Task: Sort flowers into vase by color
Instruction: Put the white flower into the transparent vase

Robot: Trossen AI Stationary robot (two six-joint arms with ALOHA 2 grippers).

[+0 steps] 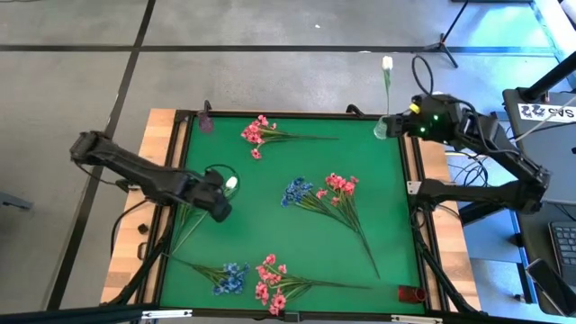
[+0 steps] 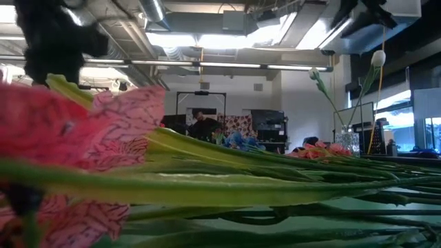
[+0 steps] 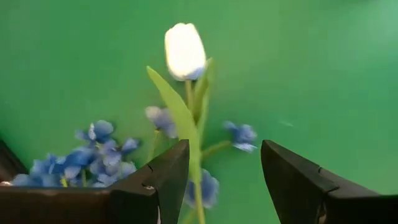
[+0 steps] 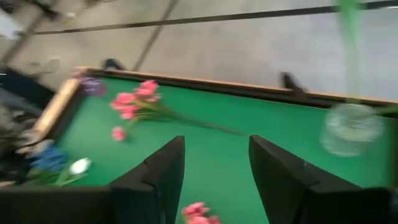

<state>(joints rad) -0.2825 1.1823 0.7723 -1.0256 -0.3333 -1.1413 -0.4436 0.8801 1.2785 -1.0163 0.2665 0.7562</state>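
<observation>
I count two white tulips standing in the glass vase at the far right corner of the green surface; those look like the only stems sorted so far. My right tool is raised high near that vase, its fingers apart with nothing between them, so I judge it has no flower in hand.

Most of the job is left. A pink spray lies near the far edge, a mixed blue and pink bunch in the middle, and a blue spray with another pink spray along the near edge. My left tool is over the left part of the surface, fingers wide apart, with a third white tulip and some blue blooms lying ahead of it; the tulip's stem runs between the fingers, not yet gripped.

The surface is green felt in a wooden frame, standing on a grey floor. In the low view the room behind shows bright ceiling lights and dark equipment that I cannot make out.
</observation>
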